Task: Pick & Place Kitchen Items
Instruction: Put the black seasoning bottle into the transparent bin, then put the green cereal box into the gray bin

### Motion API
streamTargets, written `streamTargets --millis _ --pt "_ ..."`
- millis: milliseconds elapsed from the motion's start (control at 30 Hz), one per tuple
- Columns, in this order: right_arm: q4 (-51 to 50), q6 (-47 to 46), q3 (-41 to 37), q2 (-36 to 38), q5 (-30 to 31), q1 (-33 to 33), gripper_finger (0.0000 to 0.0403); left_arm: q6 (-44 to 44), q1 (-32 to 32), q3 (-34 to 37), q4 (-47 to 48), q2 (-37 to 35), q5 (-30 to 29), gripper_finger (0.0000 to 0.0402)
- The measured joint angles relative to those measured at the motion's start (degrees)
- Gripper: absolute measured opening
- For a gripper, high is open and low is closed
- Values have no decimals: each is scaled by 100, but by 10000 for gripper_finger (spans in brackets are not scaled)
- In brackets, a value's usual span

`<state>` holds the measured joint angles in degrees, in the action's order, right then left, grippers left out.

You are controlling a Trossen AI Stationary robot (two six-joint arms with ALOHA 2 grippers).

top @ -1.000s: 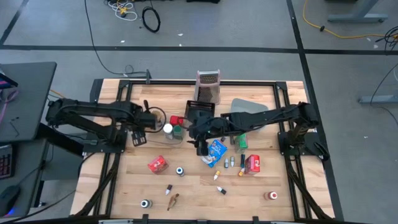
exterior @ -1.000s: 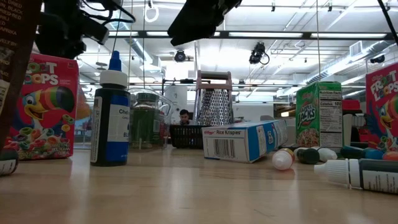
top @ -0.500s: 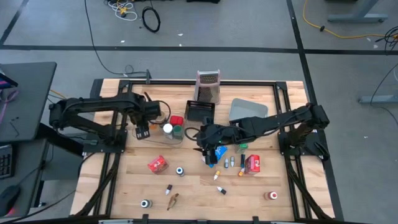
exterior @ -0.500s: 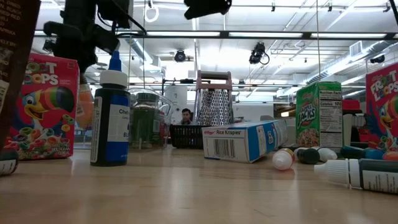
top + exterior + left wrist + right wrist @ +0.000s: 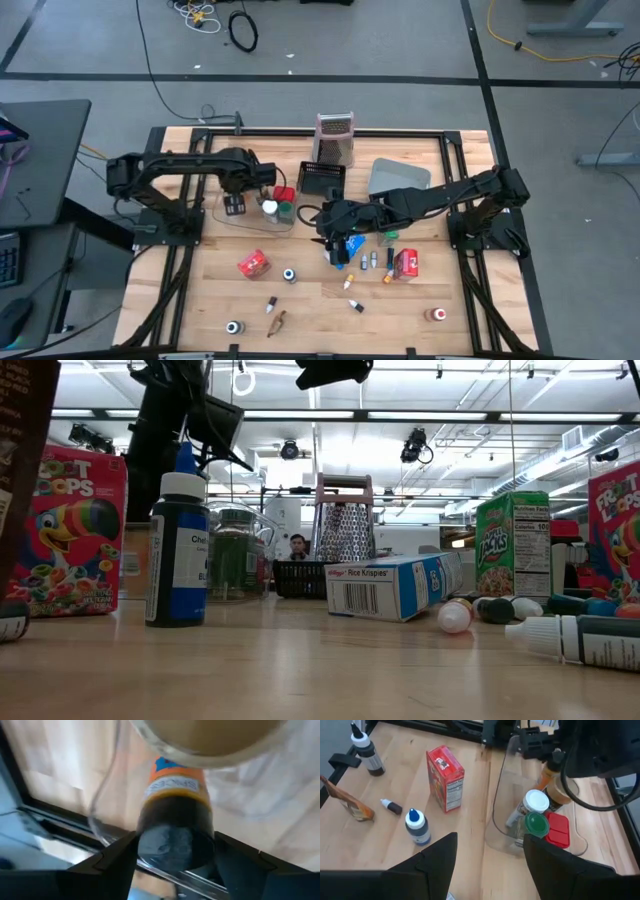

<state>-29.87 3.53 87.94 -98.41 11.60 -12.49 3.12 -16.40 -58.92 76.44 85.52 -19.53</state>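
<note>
Spice jar (image 5: 175, 820), orange-labelled and black-lidded, lies inside the clear tub (image 5: 495, 820), directly between the left gripper's (image 5: 235, 206) fingers. Its long axis points away from that wrist, lid end nearest. We cannot tell whether those fingers are clamped on the jar or have just let go.

The right gripper (image 5: 328, 240) hangs at mid-table with its jaws apart and nothing between them. It is just beside the blue Rice Krispies packet (image 5: 349, 243), which lies flat on the wood. We judge the right arm far nearer that packet than the left, so the next pick looks to be its job.

Compared with a second ago, the left gripper has moved lower over the tub. The right has shifted slightly toward the packet and has held there for the last half second.
</note>
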Motion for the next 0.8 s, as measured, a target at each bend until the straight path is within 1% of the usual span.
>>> streamTargets --millis 100,267,467,567,633,700,800 --pt "-36 0 0 -2 0 0 238 345 0 0 7 13 -275 281" --pt "-57 37 0 -4 0 2 238 539 0 -58 31 -123 -727 294" --pt "-134 38 0 -4 0 0 238 421 4 -352 52 -724 -728 293" --pt "-467 8 0 29 -2 0 238 146 22 -501 3 -1198 -723 294" --pt "-641 -2 0 72 -1 2 238 -116 24 -525 -231 -1599 -587 295" --pt "-873 -26 0 127 -2 2 238 -271 24 -525 -524 -2027 -258 295" --pt "-997 -155 -28 207 -1 2 238 -254 73 -427 -1276 -2715 252 293"
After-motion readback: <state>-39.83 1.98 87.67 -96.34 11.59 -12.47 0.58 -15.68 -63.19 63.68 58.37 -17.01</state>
